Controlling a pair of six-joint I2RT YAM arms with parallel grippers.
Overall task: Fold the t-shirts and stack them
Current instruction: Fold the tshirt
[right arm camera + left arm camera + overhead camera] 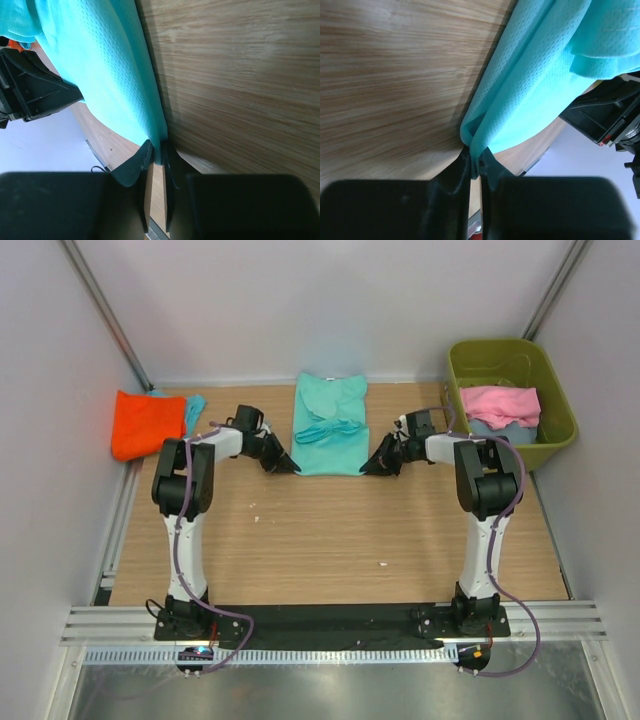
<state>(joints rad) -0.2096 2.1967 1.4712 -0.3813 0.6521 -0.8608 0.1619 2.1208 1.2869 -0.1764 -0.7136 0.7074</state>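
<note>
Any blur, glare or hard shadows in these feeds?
Top external: even light, sharp, no glare. Left wrist: left end effector near-field blurred and dark, teal t-shirt weave crisp. Right wrist: same blur on right end effector; shirt casts a shadow on table.

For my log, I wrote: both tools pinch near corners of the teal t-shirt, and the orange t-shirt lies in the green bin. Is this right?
Not quite. The top external view shows the orange t-shirt on the table at the far left, not in the green bin. The left tool and right tool do each pinch a near corner of the teal t-shirt.
</note>
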